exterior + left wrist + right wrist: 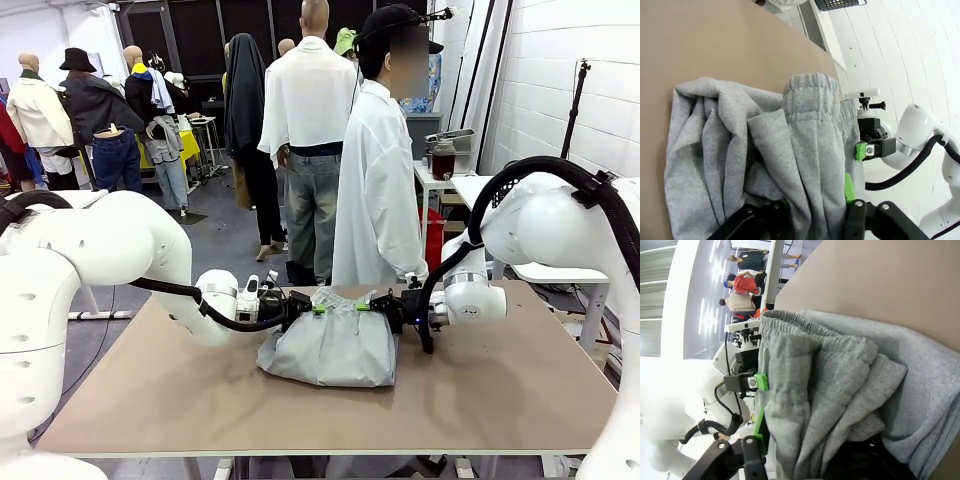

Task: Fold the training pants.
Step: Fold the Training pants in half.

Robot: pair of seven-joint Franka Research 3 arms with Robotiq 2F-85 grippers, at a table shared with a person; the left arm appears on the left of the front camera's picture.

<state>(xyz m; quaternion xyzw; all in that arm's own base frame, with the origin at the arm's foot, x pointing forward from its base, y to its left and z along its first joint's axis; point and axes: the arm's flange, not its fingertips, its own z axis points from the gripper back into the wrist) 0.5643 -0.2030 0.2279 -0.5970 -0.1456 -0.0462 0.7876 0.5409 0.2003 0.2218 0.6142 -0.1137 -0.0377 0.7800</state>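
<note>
Brown surface (520, 390) carried the grey training pants (330, 348), bunched in a folded heap between both jaws. Left gripper (318, 308) and right gripper (363, 306) sat at the waistband; jaws straddled cloth, grip unclear.

pants: grey training pants (765, 170) bunched in folds on the brown tabletop (715, 45), ribbed waistband humped up at the top
left claw (812, 210): black fingers at the bottom edge, one each side of a thick fold of cloth, one green pad (849, 187) showing; jaws parted around the fabric
right claw (865, 150): beyond the waistband, green pad at the cloth's far edge
background: black mesh basket (840, 4) at the top edge
</note>
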